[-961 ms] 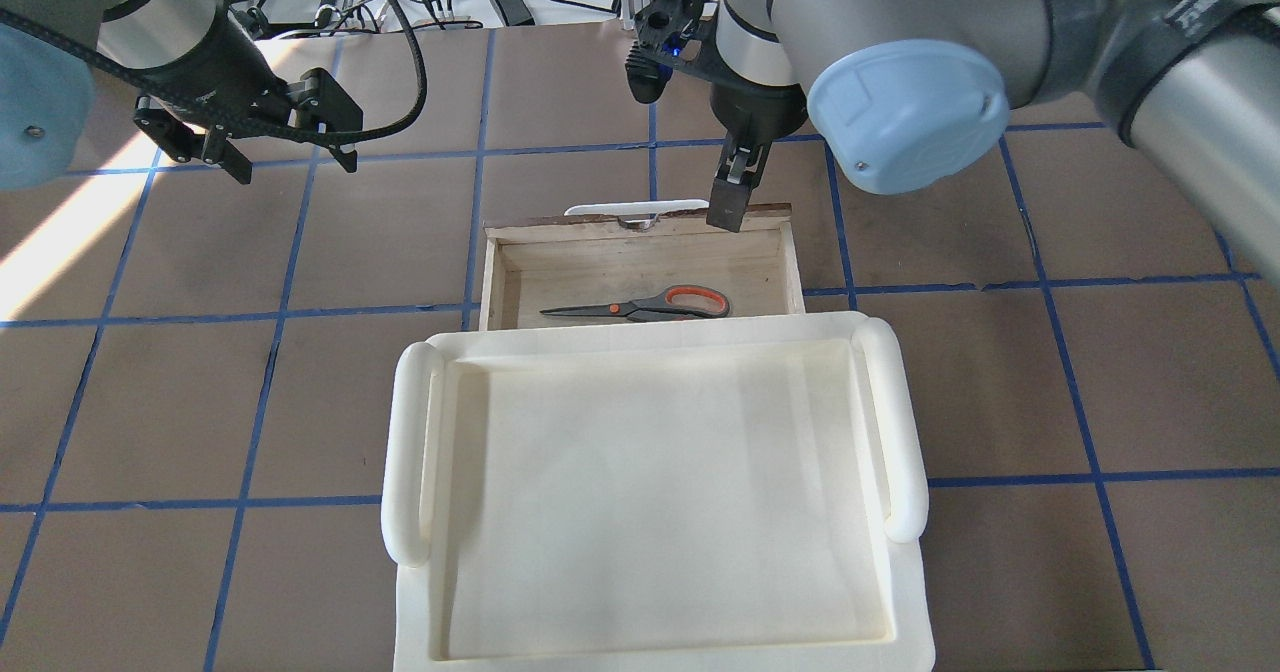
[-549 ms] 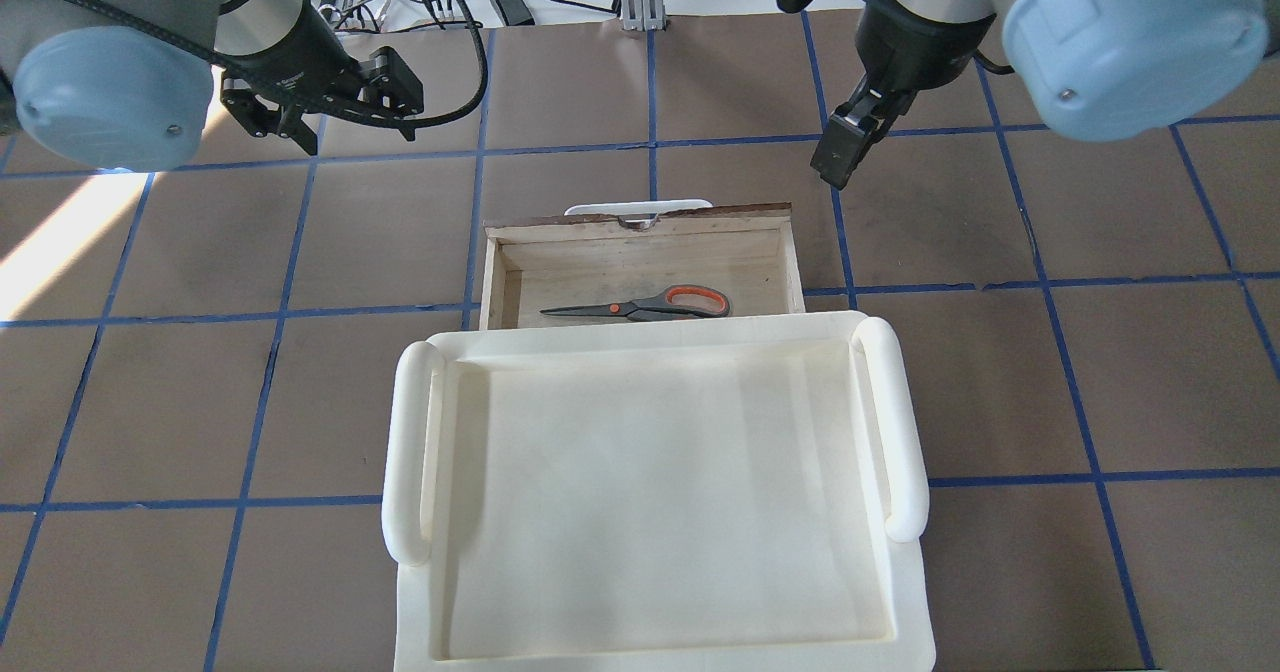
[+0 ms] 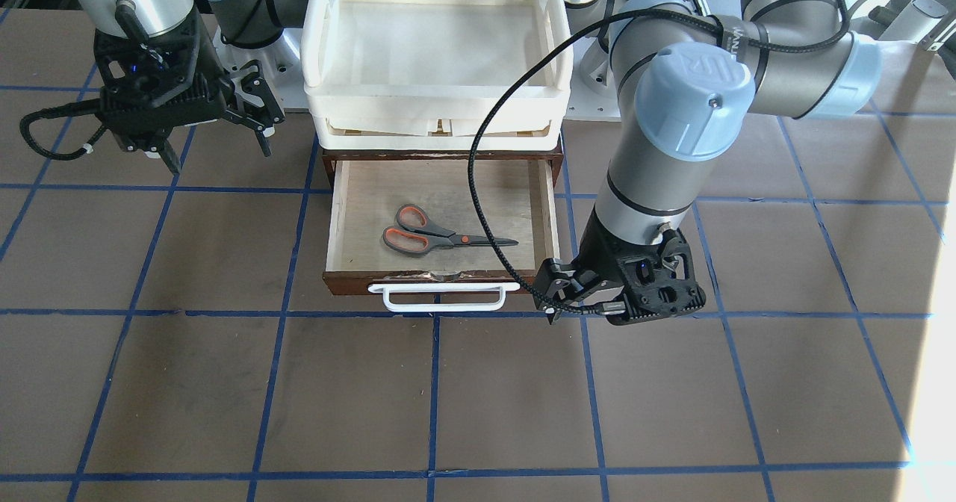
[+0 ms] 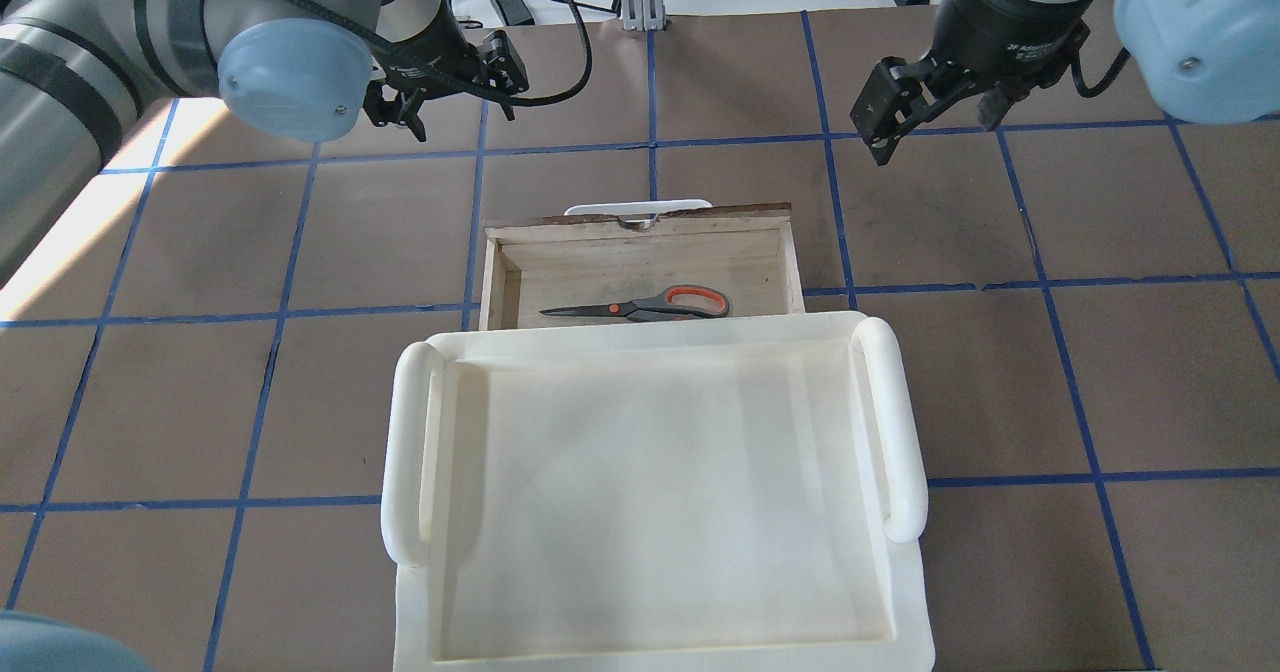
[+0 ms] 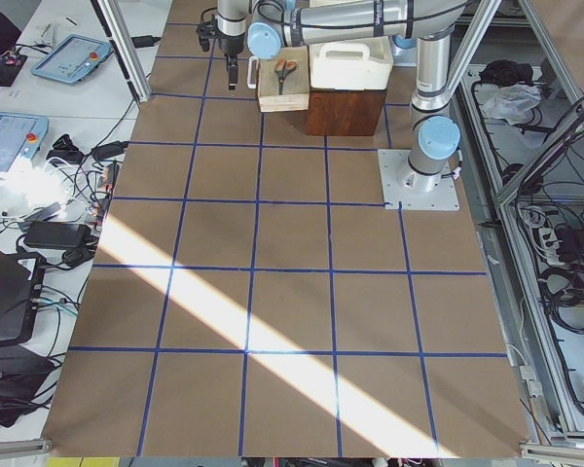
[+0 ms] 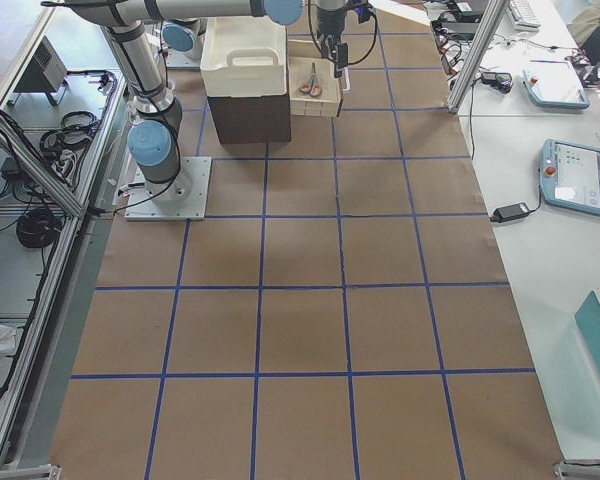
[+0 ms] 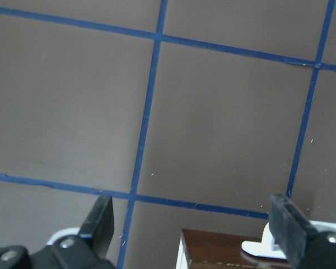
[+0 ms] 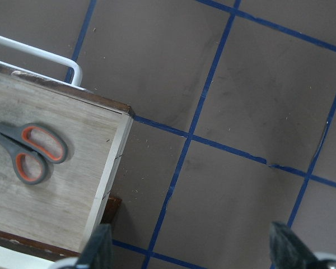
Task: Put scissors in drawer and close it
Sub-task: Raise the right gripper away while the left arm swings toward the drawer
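Note:
The scissors with orange-and-grey handles lie flat inside the open drawer; they also show in the front view and the right wrist view. The drawer's white handle faces away from the robot. My left gripper is open and empty, above the table past the drawer's front left corner; its wrist view shows the handle's end. My right gripper is open and empty, above the table beyond the drawer's right side.
A cream-white plastic tray sits on top of the dark wooden cabinet that holds the drawer. Brown table surface with blue tape grid lies all around. Cables and equipment lie at the table's far edge.
My right gripper has moved from the drawer's front rim up and to the right, away from the drawer. My left gripper has moved right, toward the drawer's front. The scissors have not moved.

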Controlling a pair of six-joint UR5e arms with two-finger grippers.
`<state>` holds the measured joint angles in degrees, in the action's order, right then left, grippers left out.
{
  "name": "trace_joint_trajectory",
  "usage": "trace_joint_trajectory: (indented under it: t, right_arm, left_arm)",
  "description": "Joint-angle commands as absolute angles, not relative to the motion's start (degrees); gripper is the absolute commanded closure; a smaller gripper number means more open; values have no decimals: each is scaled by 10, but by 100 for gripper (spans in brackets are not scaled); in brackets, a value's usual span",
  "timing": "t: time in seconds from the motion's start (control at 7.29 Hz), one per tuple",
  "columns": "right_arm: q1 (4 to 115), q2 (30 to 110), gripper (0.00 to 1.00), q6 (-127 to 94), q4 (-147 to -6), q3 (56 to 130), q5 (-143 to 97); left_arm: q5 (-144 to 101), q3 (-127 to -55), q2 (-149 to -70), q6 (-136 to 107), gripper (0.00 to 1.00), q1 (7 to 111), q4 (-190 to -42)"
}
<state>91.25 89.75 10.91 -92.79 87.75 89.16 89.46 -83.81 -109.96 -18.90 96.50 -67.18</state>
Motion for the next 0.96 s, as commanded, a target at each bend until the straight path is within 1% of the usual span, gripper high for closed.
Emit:
trace_joint_trajectory:
  t: [0.0, 0.14, 0.41, 0.82]
  right_arm:
    - [912, 899, 0, -4, -927, 877, 889]
    - [911, 899, 0, -41, -926, 877, 889]
    - [911, 899, 0, -45, -924, 878, 893]
    - [910, 898, 0, -43, -919, 879, 894]
  left_arm:
    - [898, -831, -1156, -254, 0, 1002, -621]
    - [898, -827, -1176, -271, 0, 1013, -611]
    - [898, -817, -1205, -302, 0, 1032, -612]
    - [894, -817, -1212, -303, 0, 1043, -656]
